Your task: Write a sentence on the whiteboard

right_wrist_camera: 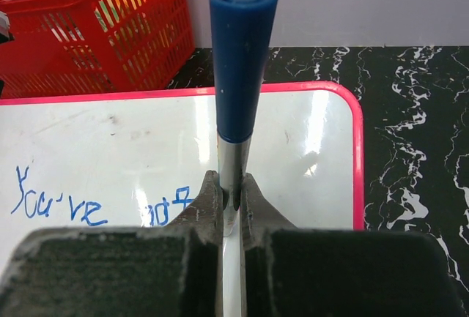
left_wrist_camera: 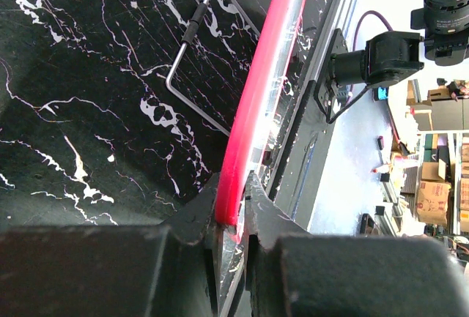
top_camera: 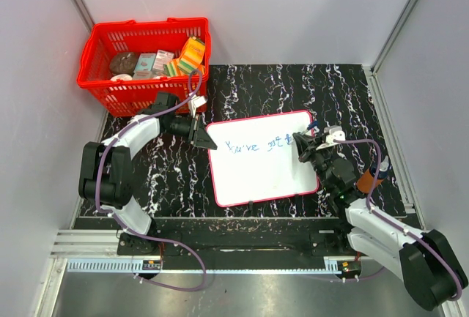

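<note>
Two robot arms work at a flat whiteboard (top_camera: 256,178) with a thin red frame, tilted up over the black marbled table (top_camera: 352,97). The left gripper (left_wrist_camera: 233,222) pinches the frame partway along its left edge. The right gripper (right_wrist_camera: 231,207) squeezes a blue and silver marker pen (right_wrist_camera: 242,61), held at the end of the blue handwritten words (top_camera: 256,146), "You've got".

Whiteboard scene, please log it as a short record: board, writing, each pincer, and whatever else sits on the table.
board: flat white whiteboard with red frame, tilted up over black marbled table
writing: blue handwritten line, only "You've got" legible
left pincer: shut on the whiteboard's red edge
right pincer: shut on blue marker with silvery barrel
other: red plastic basket holding packaged goods, far left corner
</note>
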